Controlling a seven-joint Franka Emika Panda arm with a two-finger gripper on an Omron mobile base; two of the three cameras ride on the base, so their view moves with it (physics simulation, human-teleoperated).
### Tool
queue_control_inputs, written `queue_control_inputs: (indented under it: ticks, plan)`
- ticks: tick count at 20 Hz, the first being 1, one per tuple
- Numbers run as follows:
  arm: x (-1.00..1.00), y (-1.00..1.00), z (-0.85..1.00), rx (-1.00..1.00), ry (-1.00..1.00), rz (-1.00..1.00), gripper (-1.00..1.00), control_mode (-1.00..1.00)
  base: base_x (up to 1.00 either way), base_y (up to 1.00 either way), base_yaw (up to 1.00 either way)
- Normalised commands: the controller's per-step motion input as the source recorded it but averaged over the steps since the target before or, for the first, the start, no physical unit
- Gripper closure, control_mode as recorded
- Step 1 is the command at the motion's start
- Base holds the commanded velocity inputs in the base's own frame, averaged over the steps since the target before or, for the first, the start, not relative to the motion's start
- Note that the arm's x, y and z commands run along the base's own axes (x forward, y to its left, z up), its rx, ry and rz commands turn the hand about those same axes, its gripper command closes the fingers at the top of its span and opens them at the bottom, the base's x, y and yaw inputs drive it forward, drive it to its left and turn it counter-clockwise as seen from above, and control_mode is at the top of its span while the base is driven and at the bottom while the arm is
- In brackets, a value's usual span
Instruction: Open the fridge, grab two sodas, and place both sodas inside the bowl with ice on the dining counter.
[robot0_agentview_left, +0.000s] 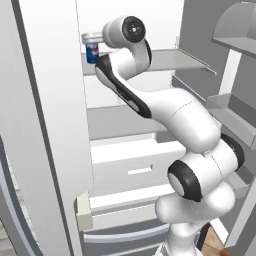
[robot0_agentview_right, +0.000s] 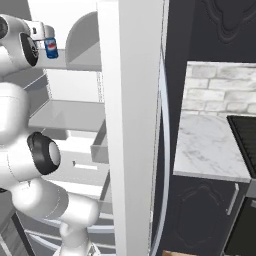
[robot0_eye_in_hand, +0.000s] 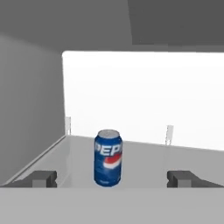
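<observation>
White Franka arm (robot0_agentview_left: 165, 107) is seen reaching up into the open grey steel French-door fridge (robot0_agentview_left: 45, 125), white interior exposed. Two-finger hand (robot0_eye_in_hand: 113, 178) is spread fully wide, nothing gripped; dark fingertips (robot0_eye_in_hand: 41, 178) are seen at either side of the hand view. Small blue cylindrical soda can with silvery top (robot0_eye_in_hand: 108, 158) is stood upright on the upper pale grey fridge shelf (robot0_eye_in_hand: 144, 164), roughly centred between the fingertips but just beyond them, not touched. Same can (robot0_agentview_left: 92, 50) is seen on the left base view just beside the wrist, near the shelf's front edge; on the right base view (robot0_agentview_right: 51, 47) too. Step in hand is judged as approach to the first soda. Advice: hand to be lowered as it is advanced until the can's body sits between the pads, mid-height, before closing; can is slightly left of centre, so a small sideways correction is advisable, else it may be knocked over. White back wall (robot0_eye_in_hand: 144, 96) is well behind.
</observation>
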Motion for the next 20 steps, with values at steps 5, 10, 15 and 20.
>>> queue_control_inputs:
  ticks: [5,10,15,20]
  plan:
    - [0.3,0.07,-0.17,0.0,0.0,0.0,-1.0,-1.0,0.0,0.0,0.0]
    - [0.31,0.06,-0.17,0.0,0.0,0.0,-1.0,-1.0,0.0,0.0,0.0]
    - [0.28,0.07,-0.16,0.0,0.0,0.0,-1.0,-1.0,0.0,0.0,0.0]
    - [0.25,0.08,-0.14,0.0,0.0,0.0,-1.0,-1.0,0.0,0.0,0.0]
